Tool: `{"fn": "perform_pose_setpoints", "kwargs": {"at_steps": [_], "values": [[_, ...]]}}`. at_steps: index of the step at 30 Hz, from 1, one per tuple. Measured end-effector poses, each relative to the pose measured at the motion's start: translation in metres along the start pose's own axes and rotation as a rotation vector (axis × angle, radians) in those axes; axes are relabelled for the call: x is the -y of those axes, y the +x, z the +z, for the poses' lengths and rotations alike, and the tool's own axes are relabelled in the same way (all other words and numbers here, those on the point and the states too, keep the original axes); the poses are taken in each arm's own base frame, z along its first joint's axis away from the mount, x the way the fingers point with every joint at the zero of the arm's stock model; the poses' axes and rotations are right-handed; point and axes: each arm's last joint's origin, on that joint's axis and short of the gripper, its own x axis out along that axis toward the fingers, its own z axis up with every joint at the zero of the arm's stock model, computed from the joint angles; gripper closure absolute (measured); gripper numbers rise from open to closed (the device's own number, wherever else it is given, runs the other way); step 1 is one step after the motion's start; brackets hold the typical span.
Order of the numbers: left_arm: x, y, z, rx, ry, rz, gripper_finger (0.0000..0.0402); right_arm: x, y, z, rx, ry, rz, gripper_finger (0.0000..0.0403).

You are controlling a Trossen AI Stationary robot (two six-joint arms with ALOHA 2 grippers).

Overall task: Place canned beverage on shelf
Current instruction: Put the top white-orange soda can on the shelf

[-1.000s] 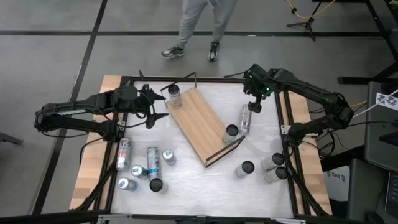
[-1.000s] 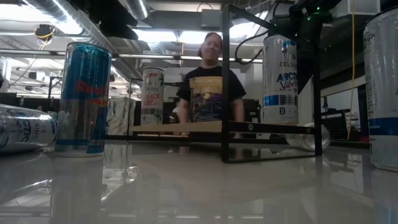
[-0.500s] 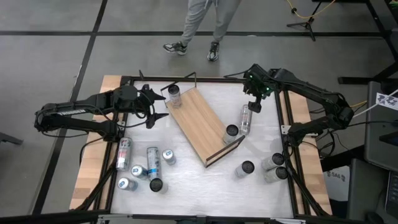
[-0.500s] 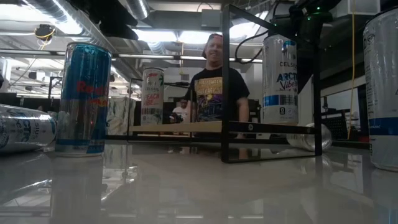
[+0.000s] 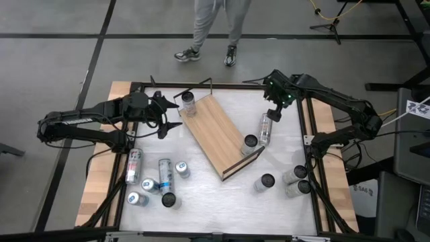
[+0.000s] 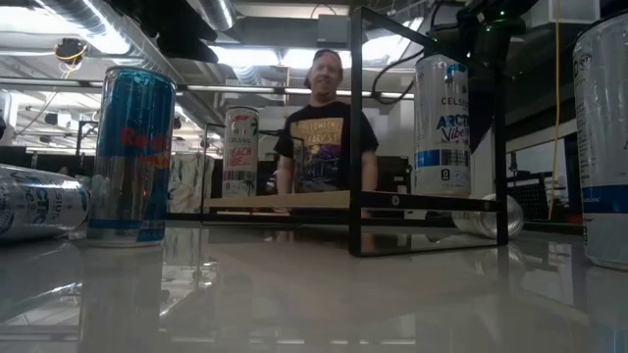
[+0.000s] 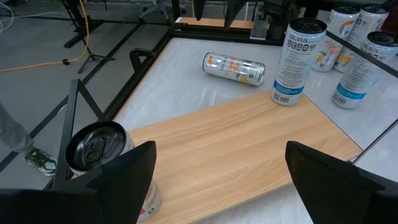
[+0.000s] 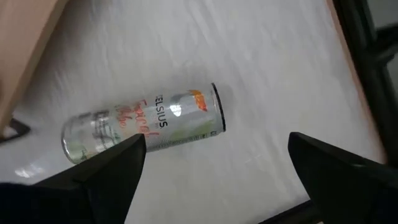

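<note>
The shelf (image 5: 218, 134), a light-brown board with black wire rails, lies slantwise on the white table. One can (image 5: 189, 102) stands on its far-left end and a Celsius can (image 5: 250, 142) stands on its near-right end. Another silver Celsius can (image 5: 265, 128) lies on its side on the table beside the shelf's right edge, also shown in the right wrist view (image 8: 143, 121). My right gripper (image 5: 275, 113) hangs open above this can's far end, its fingers pointing down and apart from it. My left gripper (image 5: 168, 115) waits open left of the shelf, facing the board (image 7: 236, 137).
Several cans stand and lie near the table's left front (image 5: 158, 181), and three stand at the right front (image 5: 289, 180). A black frame (image 5: 306, 128) borders the table. A person (image 6: 324, 127) stands beyond the far edge.
The person beyond the far edge has shifted stance. Both arms, the shelf and the cans stand as before.
</note>
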Motion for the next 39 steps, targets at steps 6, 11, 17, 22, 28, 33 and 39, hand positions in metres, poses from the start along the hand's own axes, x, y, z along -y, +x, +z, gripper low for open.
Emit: {"fn": "perform_pose_setpoints", "kwargs": {"at_steps": [6,11,17,22,28,33,39], "values": [[0.0,0.0,0.0,0.0,0.0,0.0,0.0051,-0.001,0.012,-0.006,-0.032,0.269,0.002,0.0015],[0.0,0.0,0.0,0.0,0.0,0.0,0.0051,-0.005,0.041,-0.029,-0.164,0.387,0.041,0.0015],[0.0,0.0,0.0,0.0,0.0,0.0,0.0051,-0.007,0.061,-0.035,-0.14,0.535,0.052,0.0015],[0.0,0.0,0.0,0.0,0.0,0.0,0.0051,-0.005,0.066,-0.028,-0.036,0.605,0.053,0.0015],[0.0,0.0,0.0,0.0,0.0,0.0,0.0051,-0.002,0.067,-0.022,0.04,0.638,0.015,0.0015],[0.0,0.0,0.0,0.0,0.0,0.0,0.0051,-0.002,0.067,-0.023,0.035,0.638,0.008,0.0015],[0.0,0.0,0.0,0.0,0.0,0.0,0.0051,-0.003,0.073,-0.026,0.028,0.709,0.017,0.0015]]}}
